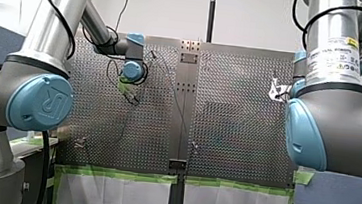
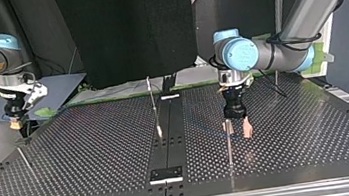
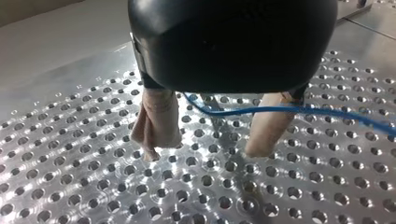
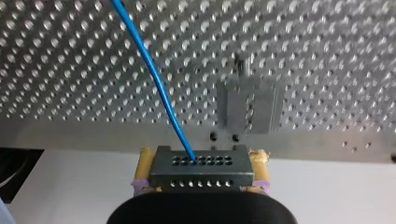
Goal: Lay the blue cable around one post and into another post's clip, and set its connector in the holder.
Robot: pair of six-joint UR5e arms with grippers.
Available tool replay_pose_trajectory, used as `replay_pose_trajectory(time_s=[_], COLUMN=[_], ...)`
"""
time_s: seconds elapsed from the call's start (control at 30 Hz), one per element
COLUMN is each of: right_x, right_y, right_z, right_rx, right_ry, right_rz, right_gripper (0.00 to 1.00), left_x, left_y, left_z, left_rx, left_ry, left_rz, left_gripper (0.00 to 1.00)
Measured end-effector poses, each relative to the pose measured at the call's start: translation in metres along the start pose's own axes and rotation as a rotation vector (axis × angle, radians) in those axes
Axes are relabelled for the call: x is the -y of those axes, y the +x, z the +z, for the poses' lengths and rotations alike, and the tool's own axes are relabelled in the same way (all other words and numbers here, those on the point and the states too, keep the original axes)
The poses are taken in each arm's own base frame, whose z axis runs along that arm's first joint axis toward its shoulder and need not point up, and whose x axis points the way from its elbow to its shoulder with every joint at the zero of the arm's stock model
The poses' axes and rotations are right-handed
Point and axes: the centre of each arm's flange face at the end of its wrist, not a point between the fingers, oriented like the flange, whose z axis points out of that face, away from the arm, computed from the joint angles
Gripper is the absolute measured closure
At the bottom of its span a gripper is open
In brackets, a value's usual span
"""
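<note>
In the right wrist view my right gripper (image 4: 201,163) is shut, its yellow pads on both sides of the dark grey connector (image 4: 201,173). The blue cable (image 4: 154,79) rises from the connector's row of holes and runs out over the perforated plate. A grey metal holder (image 4: 250,109) stands on the plate just ahead of the connector. My left gripper (image 3: 210,140) hangs open low over the plate, beige fingers (image 3: 156,123) apart, and the blue cable (image 3: 280,110) crosses between them untouched. At the top view's right, my left gripper (image 2: 237,126) stands beside a thin upright post (image 2: 229,144).
Another thin post (image 2: 154,108) stands near the plate's middle strip, and a slanted rod (image 2: 25,160) rises at the top view's left. My right gripper (image 2: 15,122) hovers at the plate's far left corner. Green tape (image 1: 171,179) lines the plate's near edge in the front view.
</note>
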Motion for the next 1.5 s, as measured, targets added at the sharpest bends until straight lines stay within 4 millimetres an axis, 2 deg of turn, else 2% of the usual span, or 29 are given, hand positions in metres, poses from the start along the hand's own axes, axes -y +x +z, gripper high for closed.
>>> replay_pose_trajectory(time_s=[0.23, 0.7, 1.03, 1.5], right_x=[-0.010, -0.002, -0.005, -0.034], right_y=[0.003, 0.009, 0.012, 0.004], right_z=[0.006, 0.012, 0.017, 0.022], right_rx=[-0.036, -0.102, -0.150, -0.141], right_ry=[0.034, 0.157, 0.237, 0.194], right_rz=[0.008, 0.038, 0.102, 0.107], right_gripper=[0.95, 0.95, 0.95, 0.95], left_x=[0.001, 0.002, 0.002, 0.004], left_y=[0.001, 0.002, 0.003, 0.005], left_z=[0.000, -0.002, -0.002, -0.003], left_rx=[-0.001, -0.005, -0.007, -0.010], left_ry=[0.001, 0.002, 0.003, 0.005], left_rz=[0.000, -0.001, 0.001, 0.003], left_gripper=[0.00, 0.00, 0.00, 0.00])
